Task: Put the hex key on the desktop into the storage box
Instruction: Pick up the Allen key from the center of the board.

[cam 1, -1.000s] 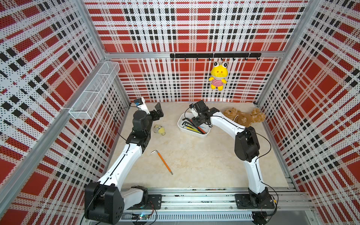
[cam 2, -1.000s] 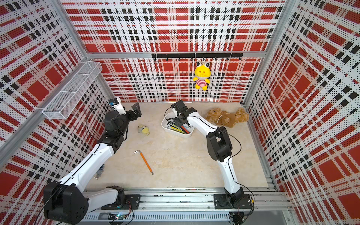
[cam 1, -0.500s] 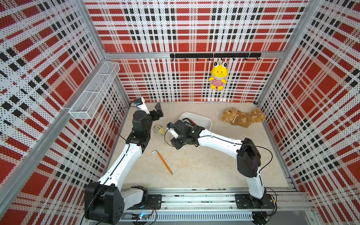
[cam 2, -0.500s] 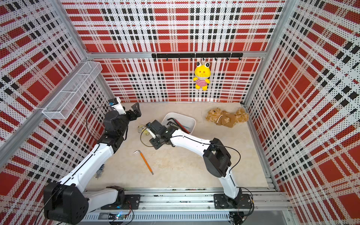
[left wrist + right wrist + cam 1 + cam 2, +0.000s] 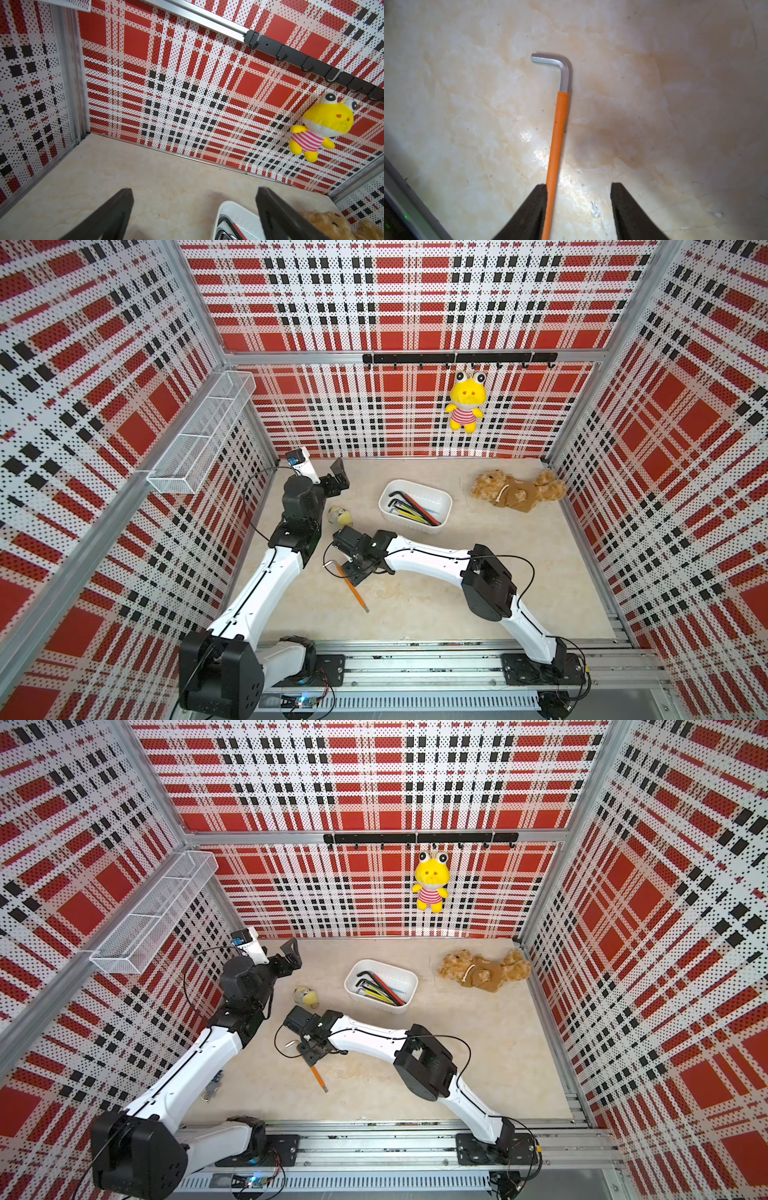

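Right wrist view: right hand (image 5: 579, 185) spread, straddling hex key (image 5: 560, 124) orange sleeve (shaft sits off-centre), key flat on desk (image 5: 675, 104) toward left edge. I'd centre, drop lower, squeeze sleeve, then carry to storage box (image 5: 419, 527).

We stretch our right arm (image 5: 428, 558) low toward our left arm (image 5: 270, 576), right hand (image 5: 579, 186) angled down, jaws parted. Left arm bends upward, left hand (image 5: 194, 189) spread wide.
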